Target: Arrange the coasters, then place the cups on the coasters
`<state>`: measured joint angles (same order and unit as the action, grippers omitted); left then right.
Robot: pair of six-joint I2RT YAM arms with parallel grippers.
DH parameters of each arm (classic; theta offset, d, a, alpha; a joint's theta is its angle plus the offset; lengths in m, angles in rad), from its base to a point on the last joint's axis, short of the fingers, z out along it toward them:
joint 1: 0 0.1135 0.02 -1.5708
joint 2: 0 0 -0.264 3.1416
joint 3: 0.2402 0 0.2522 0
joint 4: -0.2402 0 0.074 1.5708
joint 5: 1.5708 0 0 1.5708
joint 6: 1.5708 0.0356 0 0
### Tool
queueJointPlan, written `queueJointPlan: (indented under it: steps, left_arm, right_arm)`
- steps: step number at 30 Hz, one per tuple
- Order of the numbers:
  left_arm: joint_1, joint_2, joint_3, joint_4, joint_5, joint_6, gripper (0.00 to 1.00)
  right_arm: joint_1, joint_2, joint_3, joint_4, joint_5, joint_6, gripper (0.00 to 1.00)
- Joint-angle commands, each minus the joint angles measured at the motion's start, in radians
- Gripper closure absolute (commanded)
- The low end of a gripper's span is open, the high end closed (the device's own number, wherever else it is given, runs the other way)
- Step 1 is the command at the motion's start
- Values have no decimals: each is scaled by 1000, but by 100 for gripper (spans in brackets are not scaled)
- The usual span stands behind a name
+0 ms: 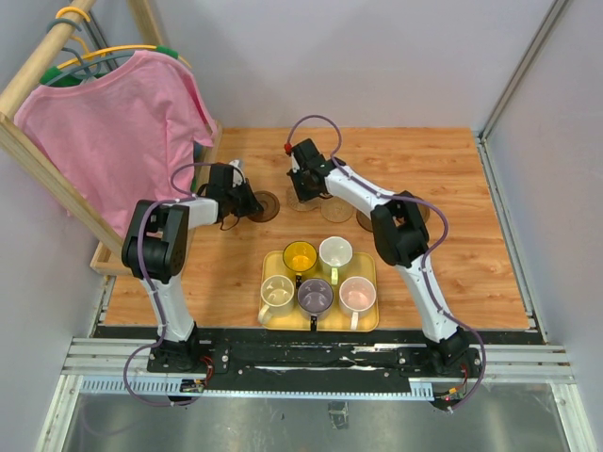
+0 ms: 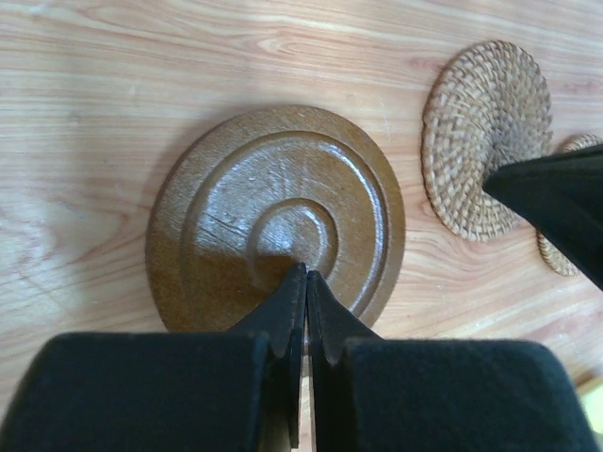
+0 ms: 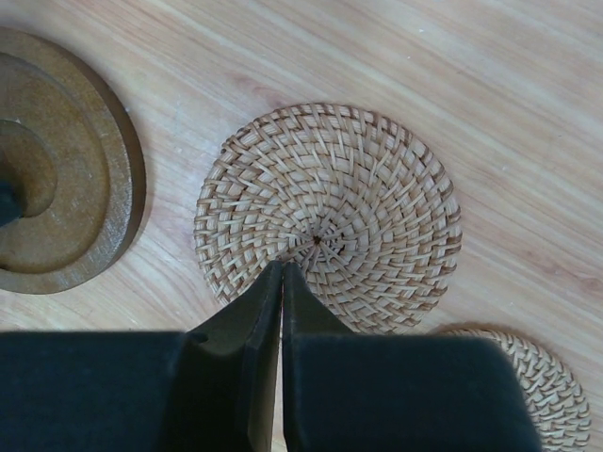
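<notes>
Top external: on the table (image 1: 471, 245), a tray (image 1: 369, 322) near the front holds five cups (image 1: 335, 251); coasters (image 1: 264, 207) lie in a row behind it. The left gripper (image 2: 304, 278) is clenched empty over a brown coaster (image 2: 273, 207), the right gripper (image 3: 283, 268) likewise over a woven coaster (image 3: 349, 198).

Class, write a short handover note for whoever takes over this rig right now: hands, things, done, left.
Left hand: shut, empty, tips over a dark brown coaster.
Right hand: shut, empty, tips over a woven coaster.
The coasters lie in a rough row beyond the yellow tray; all five cups sit on the tray.
Done: no cup placed. Left: finish arranging, then move every cup.
</notes>
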<state>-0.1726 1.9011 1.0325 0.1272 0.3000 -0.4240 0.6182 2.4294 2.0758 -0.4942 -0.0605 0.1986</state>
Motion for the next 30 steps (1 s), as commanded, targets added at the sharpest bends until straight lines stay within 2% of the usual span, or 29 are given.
queueJointPlan:
  steps: [1, 18, 25, 30]
  left_arm:
    - [3, 25, 24, -31, -78, -2, 97]
    - [32, 9, 34, -56, -159, -25, 99]
    - [51, -3, 48, -73, -178, -18, 99]
    - [51, -5, 57, -61, -120, -16, 99]
  right_arm:
    - [49, 0, -72, -58, -30, 26, 97]
    - [84, -61, -168, -55, -14, 58, 98]
    - [83, -71, -125, -69, 10, 38, 96]
    - [84, -67, -44, -93, 32, 8, 95]
